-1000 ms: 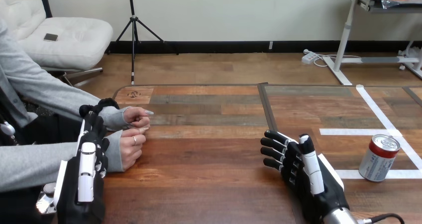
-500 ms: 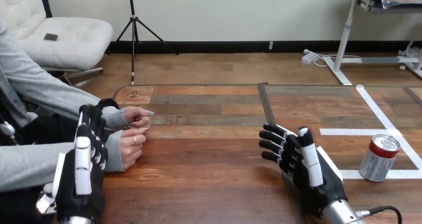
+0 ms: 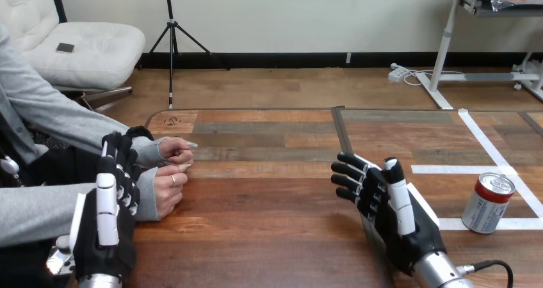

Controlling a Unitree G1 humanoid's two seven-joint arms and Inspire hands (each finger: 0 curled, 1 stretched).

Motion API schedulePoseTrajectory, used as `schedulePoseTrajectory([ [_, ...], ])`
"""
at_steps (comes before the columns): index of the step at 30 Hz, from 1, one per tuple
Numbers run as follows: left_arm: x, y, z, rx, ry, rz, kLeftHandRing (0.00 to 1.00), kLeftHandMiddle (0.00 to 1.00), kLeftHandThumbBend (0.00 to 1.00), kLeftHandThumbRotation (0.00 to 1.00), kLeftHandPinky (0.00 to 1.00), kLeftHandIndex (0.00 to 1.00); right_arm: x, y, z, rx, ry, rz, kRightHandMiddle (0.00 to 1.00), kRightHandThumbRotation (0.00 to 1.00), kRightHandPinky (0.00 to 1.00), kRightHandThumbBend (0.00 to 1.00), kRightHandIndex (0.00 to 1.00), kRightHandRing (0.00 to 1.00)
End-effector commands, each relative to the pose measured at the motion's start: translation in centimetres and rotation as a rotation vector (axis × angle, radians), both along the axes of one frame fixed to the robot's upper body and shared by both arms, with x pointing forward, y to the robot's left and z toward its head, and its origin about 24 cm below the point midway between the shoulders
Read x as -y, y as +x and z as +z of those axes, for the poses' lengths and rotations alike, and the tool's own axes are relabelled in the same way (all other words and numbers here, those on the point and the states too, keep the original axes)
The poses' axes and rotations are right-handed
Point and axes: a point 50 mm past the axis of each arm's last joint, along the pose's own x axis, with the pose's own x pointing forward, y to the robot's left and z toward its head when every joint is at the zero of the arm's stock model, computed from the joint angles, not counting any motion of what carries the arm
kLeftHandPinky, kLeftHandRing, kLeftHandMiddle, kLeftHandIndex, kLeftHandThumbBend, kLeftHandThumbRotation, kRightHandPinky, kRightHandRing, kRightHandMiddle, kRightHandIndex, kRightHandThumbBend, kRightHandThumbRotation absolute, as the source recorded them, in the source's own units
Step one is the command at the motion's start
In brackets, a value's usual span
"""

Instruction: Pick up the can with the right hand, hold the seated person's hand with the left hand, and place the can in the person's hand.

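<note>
Bare table (image 3: 451,198) lies between right robot hand (image 3: 400,224) and can (image 3: 488,202).

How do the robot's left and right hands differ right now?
The left hand overlaps the person's sleeves, fingers pointing away from the robot; the right hand sits mid-table, apart from the can, fingers angled leftward. Both are open and hold nothing.
</note>
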Motion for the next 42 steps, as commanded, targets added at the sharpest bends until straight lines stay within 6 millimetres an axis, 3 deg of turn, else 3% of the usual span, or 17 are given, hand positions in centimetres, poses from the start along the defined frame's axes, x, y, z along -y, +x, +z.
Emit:
schedulePoseTrajectory([
  [1,0.0,1.5,1.4,0.066,0.027,-0.012,1.00,1.00,0.70,1.00,1.00,1.00,0.3,3.4,5.3,0.223,-0.014,0.009,0.84,1.00,0.87,0.94,0.85,0.85],
  [13,0.1,1.5,1.3,0.060,0.037,-0.008,1.00,1.00,0.66,1.00,1.00,1.00,1.6,4.7,8.3,0.331,-0.046,-0.008,0.85,1.00,0.89,0.97,0.84,0.88],
  [25,0.2,1.4,1.2,0.058,0.022,-0.012,1.00,1.00,0.62,1.00,1.00,1.00,3.5,5.9,10.7,0.389,-0.086,-0.084,0.83,1.00,0.84,0.98,0.83,0.85],
  [42,0.3,1.1,1.1,0.072,0.014,-0.017,1.00,1.00,0.58,1.00,1.00,1.00,6.9,6.6,11.8,0.409,-0.139,-0.207,0.82,1.00,0.77,0.95,0.82,0.83],
])
